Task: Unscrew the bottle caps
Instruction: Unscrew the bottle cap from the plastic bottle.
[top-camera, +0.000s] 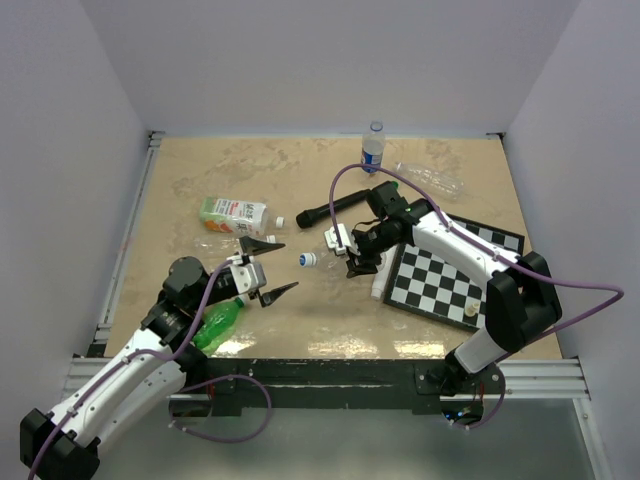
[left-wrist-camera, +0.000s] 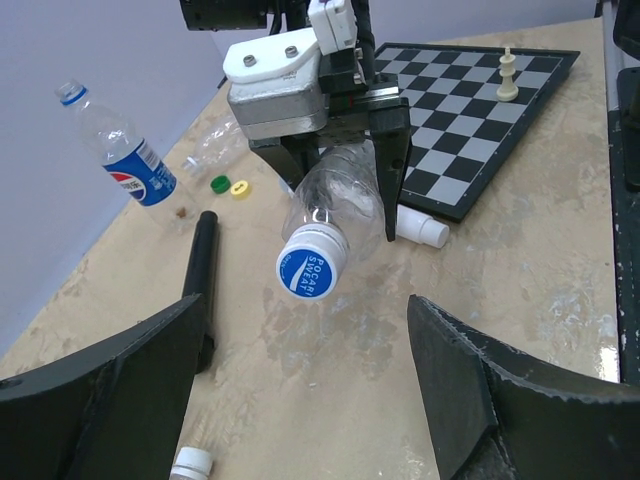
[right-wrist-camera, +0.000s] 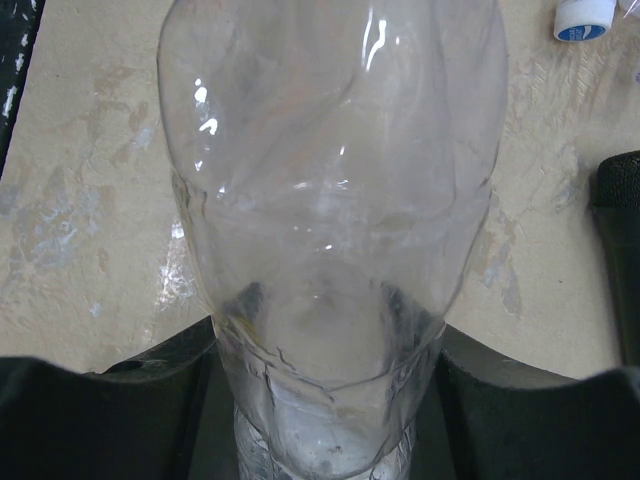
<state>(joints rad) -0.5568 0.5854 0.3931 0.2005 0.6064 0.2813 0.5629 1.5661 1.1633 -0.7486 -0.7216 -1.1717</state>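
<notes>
My right gripper (top-camera: 352, 262) is shut on a clear crinkled bottle (left-wrist-camera: 338, 195) and holds it level above the table. Its white cap with a blue top (left-wrist-camera: 312, 262) points at my left gripper; it also shows in the top view (top-camera: 307, 259). My left gripper (left-wrist-camera: 310, 385) is open and empty, its jaws wide apart, a short way in front of that cap and not touching it (top-camera: 270, 270). In the right wrist view the bottle (right-wrist-camera: 330, 180) fills the frame, clamped by my right gripper (right-wrist-camera: 325, 400); its cap is hidden there.
A Pepsi bottle (top-camera: 373, 148) stands at the back beside a lying clear bottle (top-camera: 430, 178). A green bottle (top-camera: 215, 322) lies by my left arm. Also here are a lying juice bottle, a black microphone (left-wrist-camera: 200, 275), a chessboard (top-camera: 450, 280), and loose green (left-wrist-camera: 219, 184) and yellow (left-wrist-camera: 240, 187) caps.
</notes>
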